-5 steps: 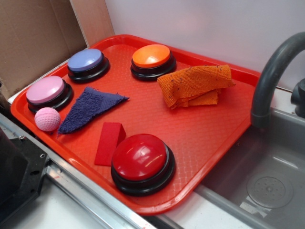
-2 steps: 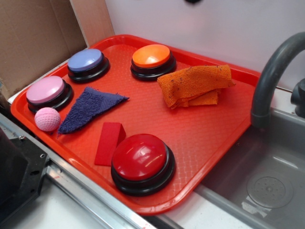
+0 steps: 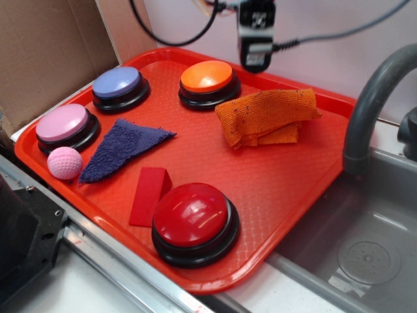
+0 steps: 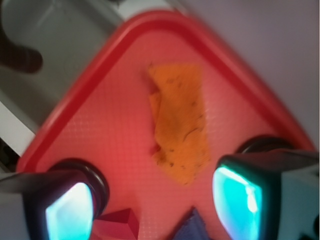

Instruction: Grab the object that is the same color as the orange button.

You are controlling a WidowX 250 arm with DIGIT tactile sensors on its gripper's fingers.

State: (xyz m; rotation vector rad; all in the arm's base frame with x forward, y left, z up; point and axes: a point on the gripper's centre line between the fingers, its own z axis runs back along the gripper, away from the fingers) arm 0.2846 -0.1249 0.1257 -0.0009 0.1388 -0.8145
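The orange rag [image 3: 267, 116] lies crumpled on the red tray [image 3: 287, 189], right of the orange button [image 3: 207, 77]. My gripper [image 3: 255, 64] hangs in the air above the tray's far edge, behind the button and the rag, touching nothing. In the wrist view the rag [image 4: 180, 130] lies flat ahead of the gripper [image 4: 154, 205], well below it. The fingers [image 4: 237, 200] stand wide apart with nothing between them. The orange button's dome is hidden behind the right finger; only a black base edge [image 4: 260, 145] shows.
On the tray are a red button [image 3: 192, 215], a red wedge [image 3: 148, 194], a dark blue cloth [image 3: 122, 147], a pink ball [image 3: 64, 162], a pink button [image 3: 63, 124] and a blue button [image 3: 117, 85]. A sink [image 3: 365, 254] with a grey faucet [image 3: 368, 104] lies to the right.
My gripper has come down into the exterior view from the top; before, it was out of frame. Nothing on the tray has moved.
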